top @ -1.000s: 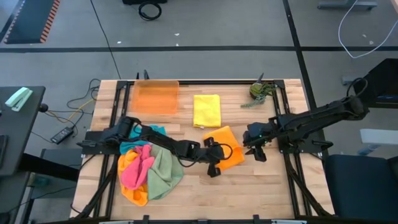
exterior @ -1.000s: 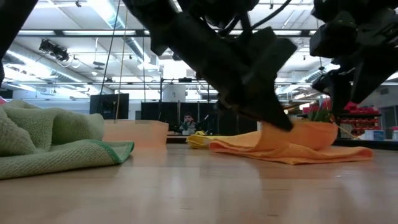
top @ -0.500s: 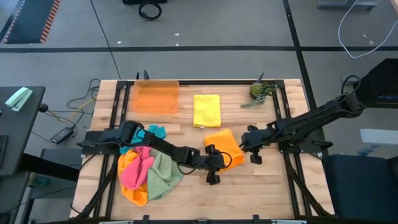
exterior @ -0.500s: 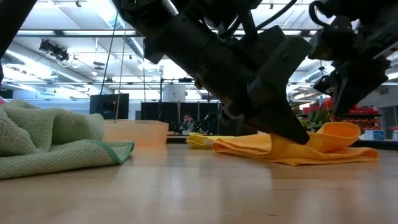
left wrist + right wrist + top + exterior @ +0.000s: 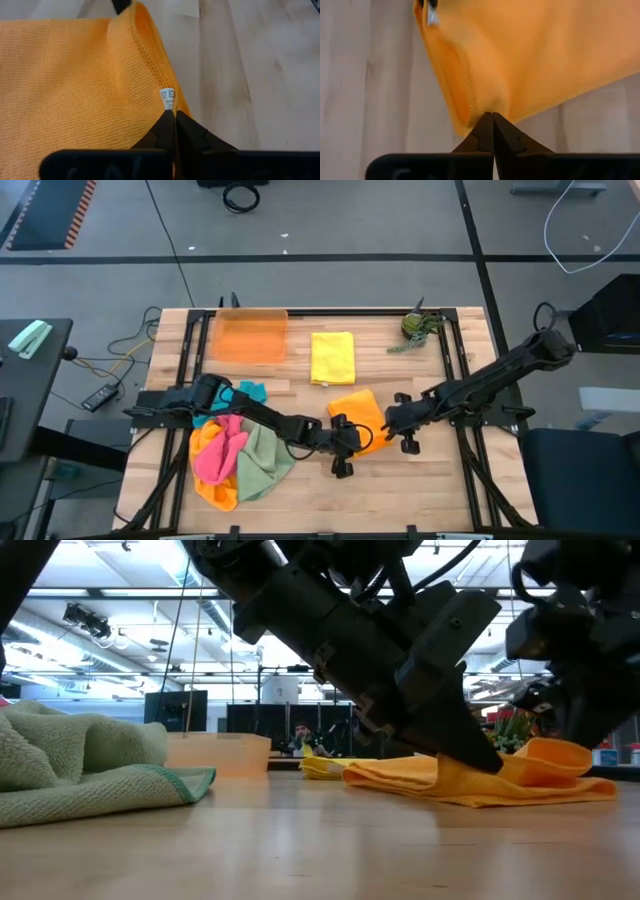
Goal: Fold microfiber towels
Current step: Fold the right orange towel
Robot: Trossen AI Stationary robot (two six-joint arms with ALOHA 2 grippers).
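While both pinch its stitched edge, left gripper and right gripper clamp the nubby orange towel.

Translucent orange tray near the far left corner of the wooden table. Small green plant near the far right corner. Off the table's left side, dark side stand bearing a pale green object; cables on the floor.
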